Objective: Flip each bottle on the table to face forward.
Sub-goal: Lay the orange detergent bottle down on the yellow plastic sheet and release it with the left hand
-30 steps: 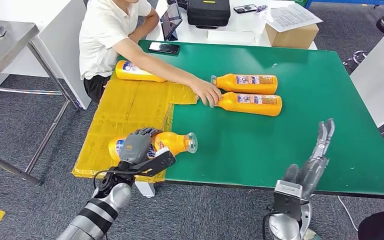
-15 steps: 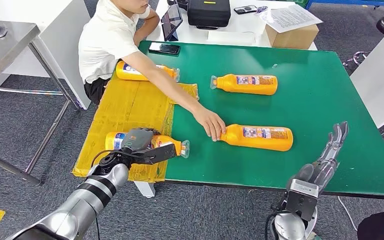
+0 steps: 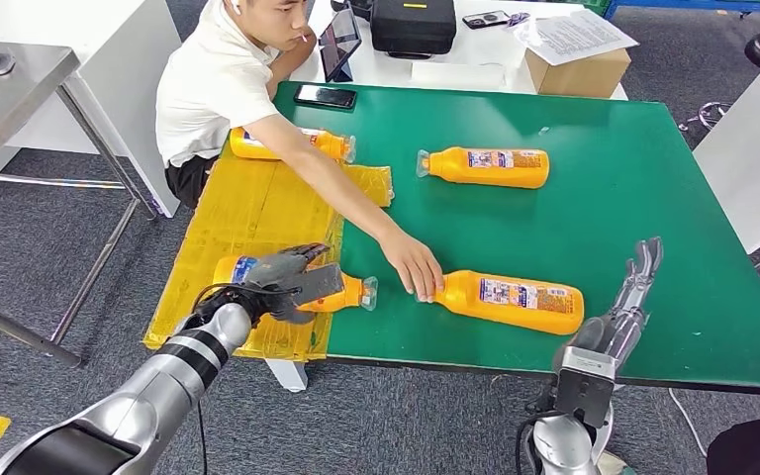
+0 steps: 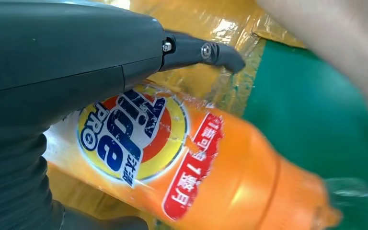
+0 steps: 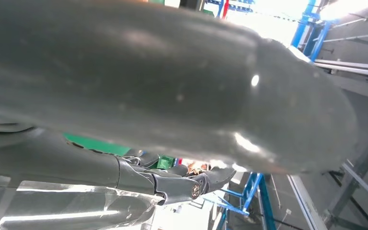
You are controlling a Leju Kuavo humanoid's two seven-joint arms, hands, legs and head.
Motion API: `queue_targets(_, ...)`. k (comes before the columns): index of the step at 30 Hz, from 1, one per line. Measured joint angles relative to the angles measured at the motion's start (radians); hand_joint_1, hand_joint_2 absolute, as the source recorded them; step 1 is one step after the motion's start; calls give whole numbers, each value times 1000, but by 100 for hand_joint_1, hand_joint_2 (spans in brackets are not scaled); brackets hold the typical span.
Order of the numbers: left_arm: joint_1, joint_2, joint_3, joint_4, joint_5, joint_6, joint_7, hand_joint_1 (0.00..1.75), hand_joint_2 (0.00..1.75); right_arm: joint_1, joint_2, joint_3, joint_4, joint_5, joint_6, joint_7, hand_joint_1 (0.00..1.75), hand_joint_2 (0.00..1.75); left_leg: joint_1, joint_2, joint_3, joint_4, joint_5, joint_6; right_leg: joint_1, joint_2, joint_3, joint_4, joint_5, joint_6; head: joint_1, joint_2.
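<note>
An orange detergent bottle (image 3: 341, 288) lies on its side on the yellow taped sheet (image 3: 247, 203) at the table's front left, cap toward the green mat. My left hand (image 3: 282, 277) grips its body. In the left wrist view the bottle (image 4: 211, 177) shows its round front logo beside my left hand (image 4: 52, 72). A second bottle (image 3: 515, 300) lies near the front middle, with a person's hand (image 3: 414, 265) at its cap. A third bottle (image 3: 487, 166) lies further back, and one more bottle (image 3: 297, 143) at the far left. My right hand (image 3: 625, 307) stands open over the front right edge.
A person in a white shirt (image 3: 208, 89) sits at the far left corner, one arm stretched across the green table (image 3: 653, 178). A phone (image 3: 324, 95), a tablet, a black case (image 3: 413, 25) and a cardboard box (image 3: 579, 71) lie at the back.
The person pulled one bottle from the back pair to the front middle. My left hand turned its bottle and lowered it onto the yellow sheet. My right hand swayed slightly.
</note>
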Motion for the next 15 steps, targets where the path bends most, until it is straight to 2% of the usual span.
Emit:
queue_targets(5, -1, -14, 37, -5, 101, -95, -46, 0, 175, -1, -4, 4, 29, -3, 0, 0, 0, 0, 0, -2, 0, 0, 0, 0, 0, -2, 0, 0, 0, 0, 0, 0)
queue_targets(8, 10, -22, 37, -27, 125, -125, -42, 0, 175, -1, -6, 6, 42, -3, 0, 0, 0, 0, 0, -3, -1, 0, 0, 0, 0, -2, 0, 0, 0, 0, 0, 0)
queue_targets(12, 27, -25, 24, -55, 155, -94, -30, 0, 175, -1, -9, 9, 55, 2, 0, 0, 0, 0, 0, -2, -1, 0, 0, 0, 0, -2, 0, 0, 0, 0, 0, 0)
queue_targets(15, 76, -25, 15, -112, 206, -39, -96, 0, 175, 3, -11, 9, 60, 10, 0, 0, 0, 0, 0, -2, -1, 0, 0, 0, 0, -2, -1, 0, 0, 0, 0, 0)
